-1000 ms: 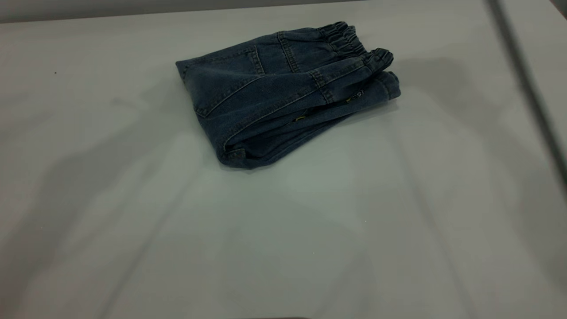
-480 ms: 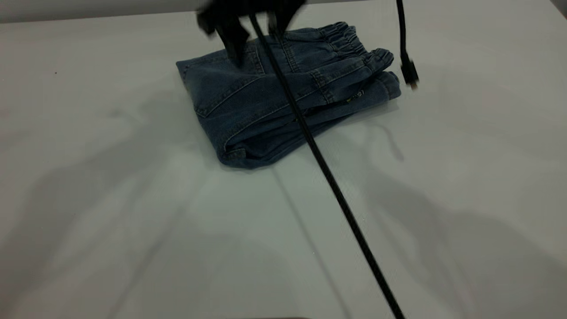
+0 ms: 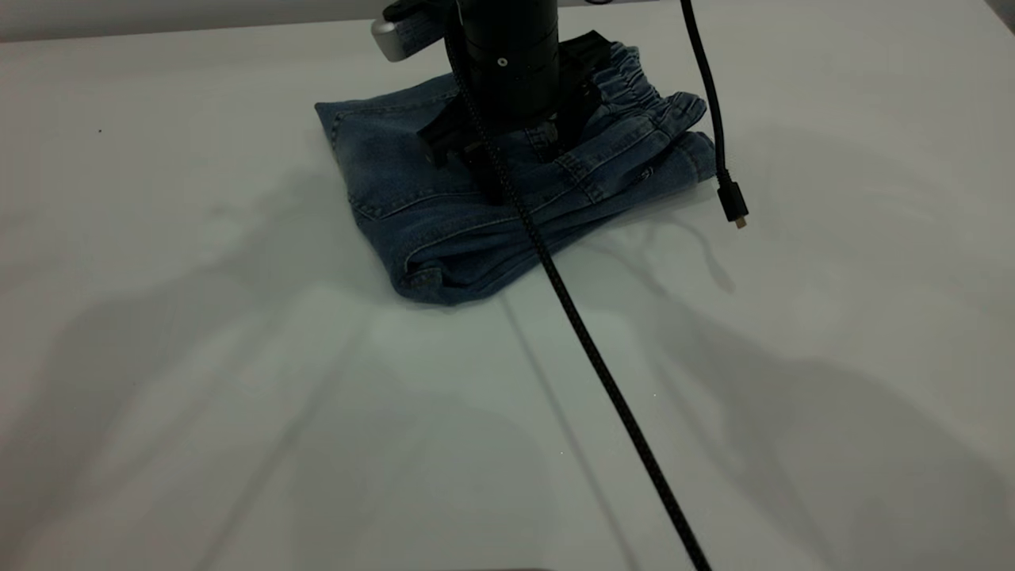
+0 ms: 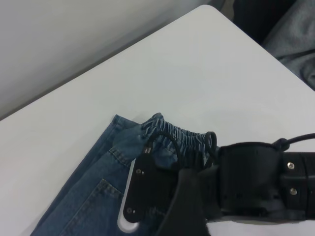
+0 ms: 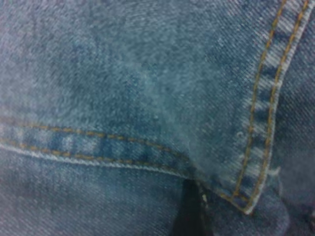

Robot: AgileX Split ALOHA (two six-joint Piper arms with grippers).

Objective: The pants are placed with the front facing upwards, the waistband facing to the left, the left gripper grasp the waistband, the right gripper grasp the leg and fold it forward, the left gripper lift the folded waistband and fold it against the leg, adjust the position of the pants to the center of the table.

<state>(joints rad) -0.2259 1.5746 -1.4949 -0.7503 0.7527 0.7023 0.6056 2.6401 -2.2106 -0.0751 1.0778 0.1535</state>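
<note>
The folded blue denim pants (image 3: pixel 412 198) lie on the white table (image 3: pixel 238 412), toward its far side. Their ruched waistband (image 3: pixel 654 99) points right on top of the fold. My right gripper (image 3: pixel 515 159), with a silver-grey cylinder on its body, stands straight down on the middle of the pants. Its wrist view is filled by denim (image 5: pixel 123 88) with orange seams. The left wrist view shows the waistband (image 4: pixel 184 135) and the right gripper (image 4: pixel 147 196) from the side. My left gripper (image 4: pixel 189 211) is only a dark blur there and is outside the exterior view.
A black braided cable (image 3: pixel 603 373) runs from the right arm across the table to the near edge. A second cable ends in a loose plug (image 3: pixel 733 208) hanging just right of the pants. Grey cloth (image 4: pixel 295 34) lies beyond the table corner.
The right arm has come down from the far side onto the pants, which lay alone a second ago. The hanging plug has dropped lower. The pants stay in place.
</note>
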